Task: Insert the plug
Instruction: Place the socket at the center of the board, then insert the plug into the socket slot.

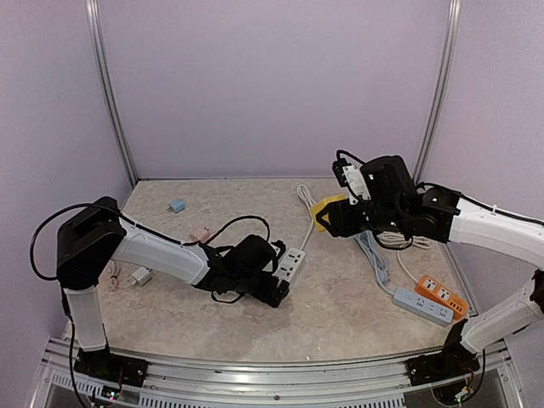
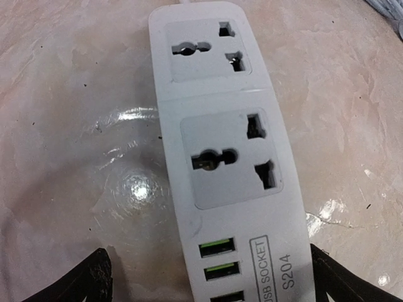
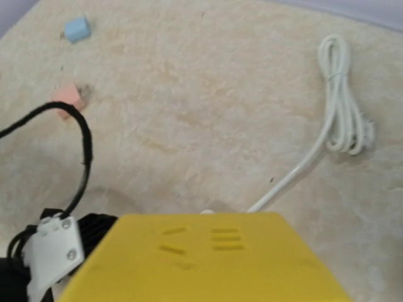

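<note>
Pincers, left side: my left pincer (image 2: 211, 280) is down low over the table (image 1: 340, 319), jaws spread wide and gripping nothing.
Fingertips: my left fingertips (image 2: 94, 280) flank the near end of the white power strip (image 2: 227, 157). One stands clear of it. The other sits just beside its edge, and I can't tell if they touch.
Strip: it lies flat and runs straight away from between my left fingers. The USB ports (image 2: 217, 248) are nearest me, then come two universal sockets (image 2: 227, 157), both bare.
Right side: my right pincer (image 1: 333, 214) is up in the air, beyond the left one and off to its right, pinching the yellow plug (image 3: 208, 258).
Plug: there it is at my right fingertips, well above the table and well apart from the strip. It has five small slots on the face turned to my wrist camera.
Right fingers: hidden behind the plug in the wrist view.
Cord: a white cord (image 3: 343, 100) lies coiled beyond my right pincer. One strand runs back beneath the plug.
Small bits: a blue block (image 3: 77, 28) and a pink block (image 3: 66, 95) sit on the table, ahead and left of the right pincer.
Behind the right pincer: a grey power strip (image 1: 422, 304) and an orange power strip (image 1: 442, 297) lie side by side, back toward that arm's base.
</note>
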Robot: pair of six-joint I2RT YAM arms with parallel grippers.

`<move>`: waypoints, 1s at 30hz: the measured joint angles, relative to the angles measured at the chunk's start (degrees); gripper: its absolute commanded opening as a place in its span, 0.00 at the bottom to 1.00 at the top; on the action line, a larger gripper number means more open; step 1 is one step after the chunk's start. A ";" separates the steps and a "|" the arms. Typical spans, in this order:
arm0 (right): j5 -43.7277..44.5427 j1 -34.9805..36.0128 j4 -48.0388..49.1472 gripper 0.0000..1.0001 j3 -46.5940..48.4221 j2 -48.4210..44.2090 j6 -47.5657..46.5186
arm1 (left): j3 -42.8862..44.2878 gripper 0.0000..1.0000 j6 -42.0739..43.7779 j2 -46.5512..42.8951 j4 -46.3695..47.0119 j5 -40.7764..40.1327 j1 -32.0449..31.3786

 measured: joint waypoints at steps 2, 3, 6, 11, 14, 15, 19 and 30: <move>-1.70 -0.31 -0.70 0.00 1.73 2.67 -0.57 | -2.12 0.98 -0.52 -0.85 2.10 -0.94 -0.48; -2.56 -0.37 -0.85 0.00 2.16 3.76 -0.74 | -3.13 0.97 -0.68 -1.25 3.19 -1.29 -0.68; -5.33 -0.79 -1.84 0.00 2.99 6.16 -1.20 | -7.37 0.96 -0.94 -3.19 7.19 -2.45 -1.14; -8.94 -2.08 -2.54 0.00 5.05 9.97 -2.34 | -14.40 0.94 -0.83 -6.40 14.10 -4.15 -1.31; -10.91 -2.67 -2.75 0.00 6.86 12.46 -3.02 | -15.89 0.93 -0.31 -6.69 17.75 -4.92 -1.33; -11.58 -2.80 -2.82 0.00 7.52 13.38 -3.30 | -16.15 0.93 -0.13 -6.69 19.04 -5.16 -1.36; -14.08 -3.02 -2.95 0.00 9.90 17.33 -4.07 | -16.46 0.89 0.83 -6.69 23.26 -5.60 -1.36; -19.19 -3.08 -6.14 0.00 15.41 25.16 -6.49 | -18.73 0.91 2.21 -6.21 30.32 -5.92 -1.36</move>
